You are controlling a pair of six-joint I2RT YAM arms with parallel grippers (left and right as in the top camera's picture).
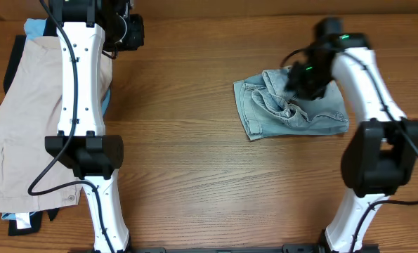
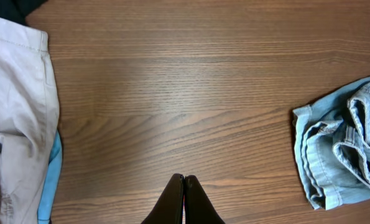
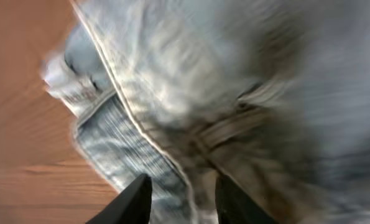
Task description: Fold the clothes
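The faded light-blue denim shorts are lying crumpled in the upper right of the overhead frame on the brown wooden table, with one cuffed hem pointing toward the centre. The right gripper is moving low over their upper part. In its wrist view the right gripper is showing its two dark fingers parted partway, straddling a stitched seam of the denim shorts. The blur is hiding whether they are pinching the cloth.

The left gripper is showing its fingers pressed together with nothing between them, over bare wood. In that view the denim shorts are lying at the right edge, well apart from it. The beige shorts are lying spread along the left edge of the overhead frame, over a sky-blue garment and a black garment.
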